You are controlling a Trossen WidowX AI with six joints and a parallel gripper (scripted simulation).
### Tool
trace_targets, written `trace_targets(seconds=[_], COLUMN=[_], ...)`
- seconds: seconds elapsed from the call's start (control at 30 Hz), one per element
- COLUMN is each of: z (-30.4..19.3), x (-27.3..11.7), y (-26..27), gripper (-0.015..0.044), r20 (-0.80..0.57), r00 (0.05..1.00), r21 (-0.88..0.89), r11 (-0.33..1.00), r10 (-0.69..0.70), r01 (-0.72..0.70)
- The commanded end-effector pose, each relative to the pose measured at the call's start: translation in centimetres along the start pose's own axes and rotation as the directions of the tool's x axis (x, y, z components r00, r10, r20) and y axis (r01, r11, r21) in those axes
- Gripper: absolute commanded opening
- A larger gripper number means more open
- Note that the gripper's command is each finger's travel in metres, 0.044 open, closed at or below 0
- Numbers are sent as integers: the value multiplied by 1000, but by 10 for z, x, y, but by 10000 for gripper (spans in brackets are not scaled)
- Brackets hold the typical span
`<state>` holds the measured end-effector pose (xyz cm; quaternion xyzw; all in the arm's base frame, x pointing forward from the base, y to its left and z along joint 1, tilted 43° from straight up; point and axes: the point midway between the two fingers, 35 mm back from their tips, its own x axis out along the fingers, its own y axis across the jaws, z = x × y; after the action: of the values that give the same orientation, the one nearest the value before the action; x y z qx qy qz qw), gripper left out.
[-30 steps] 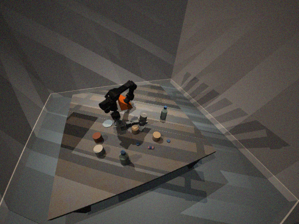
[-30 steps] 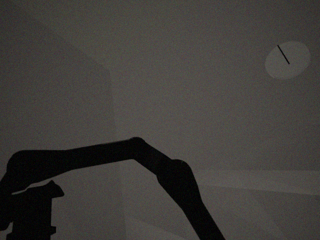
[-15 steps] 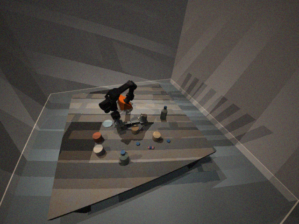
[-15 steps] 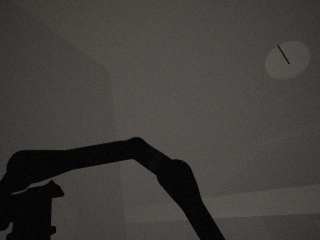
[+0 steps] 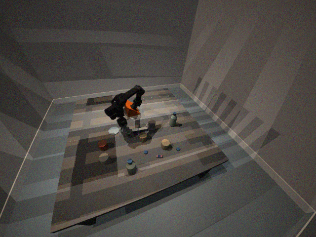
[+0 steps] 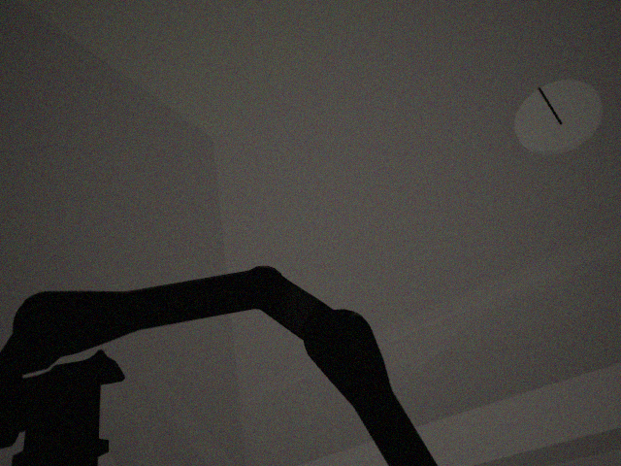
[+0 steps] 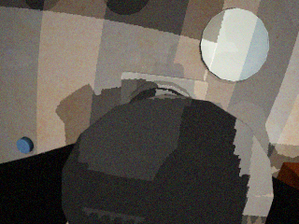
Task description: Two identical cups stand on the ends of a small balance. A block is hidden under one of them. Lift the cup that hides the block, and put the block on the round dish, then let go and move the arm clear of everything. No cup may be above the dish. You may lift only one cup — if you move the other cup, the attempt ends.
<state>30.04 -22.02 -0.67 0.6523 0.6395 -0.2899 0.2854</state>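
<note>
One grey cup [image 5: 124,131] [image 7: 135,154] is at the left end of the balance [image 5: 138,130] [image 7: 198,89]. My gripper [image 5: 124,128] [image 7: 163,155] is shut on this cup, which fills the lower middle of the wrist view. Whether the cup touches the end of the balance is not clear. The other grey cup [image 5: 151,124] stands upright on the right end. The round dish [image 5: 113,131] [image 7: 235,44] is pale and lies just left of the held cup in the top view. No block shows. The exterior view shows only the arm's dark links.
A tan cylinder [image 5: 142,138] stands just in front of the balance. A yellow cylinder [image 5: 165,144], a red cylinder [image 5: 102,145] and a pale cylinder [image 5: 103,157] stand farther forward. Bottles stand front left [image 5: 131,168] and right [image 5: 173,120]. An orange object [image 5: 131,110] is behind the balance.
</note>
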Motion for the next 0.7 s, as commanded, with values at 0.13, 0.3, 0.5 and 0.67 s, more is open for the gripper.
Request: trace_targets(seconds=[0.13, 0.3, 0.5, 0.67], z=[24, 64, 99, 118], x=[5, 21, 45, 70], y=[-20, -64, -120, -167], gripper=[0, 0, 0, 0], r20=[10, 22, 28, 25], r00=[1000, 1000, 1000, 1000], r21=[3, 5, 6, 5], r11=[1000, 1000, 1000, 1000], r10=[4, 5, 4, 2], r01=[-4, -5, -4, -2])
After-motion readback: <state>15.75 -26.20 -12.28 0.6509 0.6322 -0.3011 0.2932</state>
